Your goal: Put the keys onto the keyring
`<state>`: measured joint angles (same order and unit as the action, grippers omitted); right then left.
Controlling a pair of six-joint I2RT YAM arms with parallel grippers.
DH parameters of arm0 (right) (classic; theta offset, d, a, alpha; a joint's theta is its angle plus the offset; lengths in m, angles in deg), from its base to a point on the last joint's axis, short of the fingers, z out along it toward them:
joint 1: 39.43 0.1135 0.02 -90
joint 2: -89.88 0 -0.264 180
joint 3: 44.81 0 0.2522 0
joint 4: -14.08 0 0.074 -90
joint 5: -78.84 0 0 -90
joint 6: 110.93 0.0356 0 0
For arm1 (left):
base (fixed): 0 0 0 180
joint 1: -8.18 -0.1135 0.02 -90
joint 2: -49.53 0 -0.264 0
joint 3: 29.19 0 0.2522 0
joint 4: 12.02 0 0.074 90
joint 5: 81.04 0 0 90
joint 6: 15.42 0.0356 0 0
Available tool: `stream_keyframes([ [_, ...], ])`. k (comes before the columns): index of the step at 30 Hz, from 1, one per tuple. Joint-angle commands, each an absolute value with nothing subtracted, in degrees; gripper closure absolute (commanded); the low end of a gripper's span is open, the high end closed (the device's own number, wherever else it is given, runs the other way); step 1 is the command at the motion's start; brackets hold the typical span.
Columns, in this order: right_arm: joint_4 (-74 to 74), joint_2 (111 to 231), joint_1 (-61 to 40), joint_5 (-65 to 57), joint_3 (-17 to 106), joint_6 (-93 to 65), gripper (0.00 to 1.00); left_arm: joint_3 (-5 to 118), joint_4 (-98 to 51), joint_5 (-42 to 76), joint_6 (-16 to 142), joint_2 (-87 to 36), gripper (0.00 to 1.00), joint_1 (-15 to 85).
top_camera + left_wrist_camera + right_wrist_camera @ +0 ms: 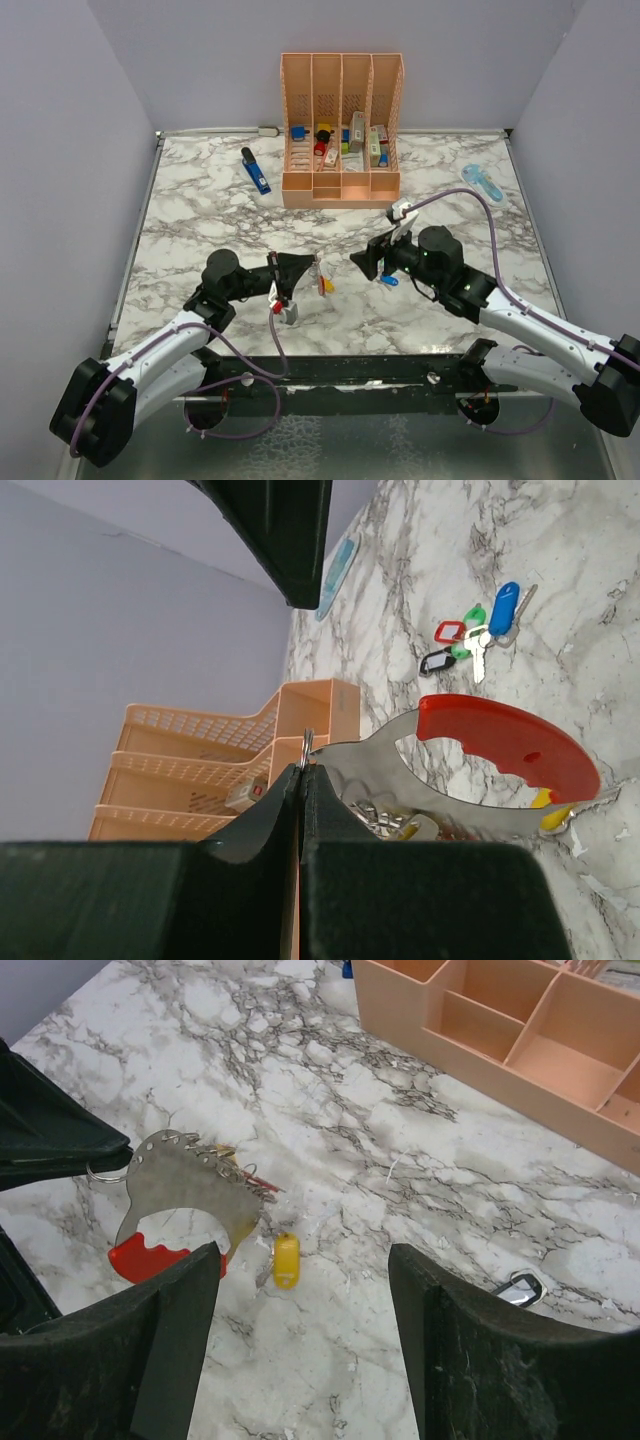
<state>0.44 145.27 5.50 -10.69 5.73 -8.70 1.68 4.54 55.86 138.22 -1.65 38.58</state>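
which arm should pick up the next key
right: the right gripper is open and empty beside the blue key, while the left gripper is shut on the keyring

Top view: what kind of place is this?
Probably a lab robot cell: marble-look table boxed in by plain grey walls, left arm and right arm bolted at its near edge, orange organiser.

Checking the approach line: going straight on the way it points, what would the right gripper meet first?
Probably the keyring held up by the left gripper; the yellow key lies lower, on the table.
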Motion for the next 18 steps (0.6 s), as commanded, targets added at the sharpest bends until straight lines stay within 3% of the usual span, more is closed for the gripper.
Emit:
stream_keyframes([
  [1, 1.68, 145.30, 5.74, -8.87, 5.14, -8.18, 0.32, -0.88, 19.54, 56.34, 130.15, -0.23, 1.00, 38.77],
  [18, 16.69, 138.36, 5.70, 3.68, -0.32, -13.81, 0.42, -1.32, 56.46, 50.04, 68.74, -11.75, 1.00, 38.77],
])
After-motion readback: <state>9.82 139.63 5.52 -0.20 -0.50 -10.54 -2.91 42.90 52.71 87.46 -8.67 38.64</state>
